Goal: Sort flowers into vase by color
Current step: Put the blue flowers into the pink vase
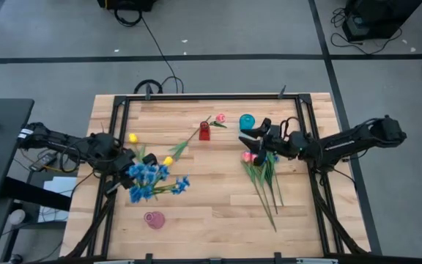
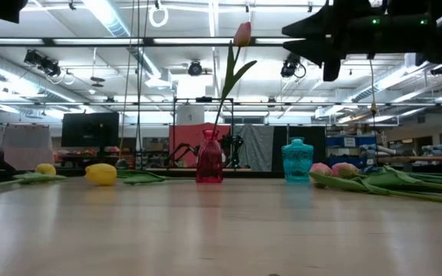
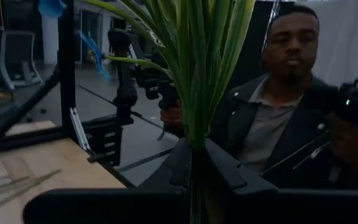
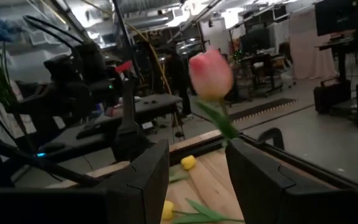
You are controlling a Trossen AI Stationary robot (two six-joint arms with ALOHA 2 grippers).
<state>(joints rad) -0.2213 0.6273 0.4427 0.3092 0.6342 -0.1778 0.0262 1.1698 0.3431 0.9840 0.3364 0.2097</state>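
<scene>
My left tool (image 1: 127,167) sits at the surface's (image 1: 218,213) left side, clamped shut on a bunch of green stems (image 3: 194,81); the blue sprigs (image 1: 151,181) fan out just beside it toward the middle, blossoms over the wood. In the left wrist view the stems stand up from between my fingers (image 3: 229,171), and a person in a dark jacket (image 3: 272,124) sits beyond the surface edge. Two yellow tulips lie near that tool: one (image 1: 132,137) just behind it, one (image 1: 168,160) a little right of it. A pink vase (image 1: 154,219) lies near the front edge, apart from the tool. Middle: red vase (image 1: 204,131) upright with one pink tulip (image 2: 242,34) in it, standing tall in the low view. Right of it a blue vase (image 1: 247,121), upright, with nothing showing in it. My right tool (image 1: 258,139) hangs above the surface just right of the blue vase, fingers (image 4: 145,171) partly apart; nothing is between them. Below that tool, more pink tulips (image 1: 249,156) lie on the wood, stems (image 1: 267,192) trailing toward the front.
</scene>
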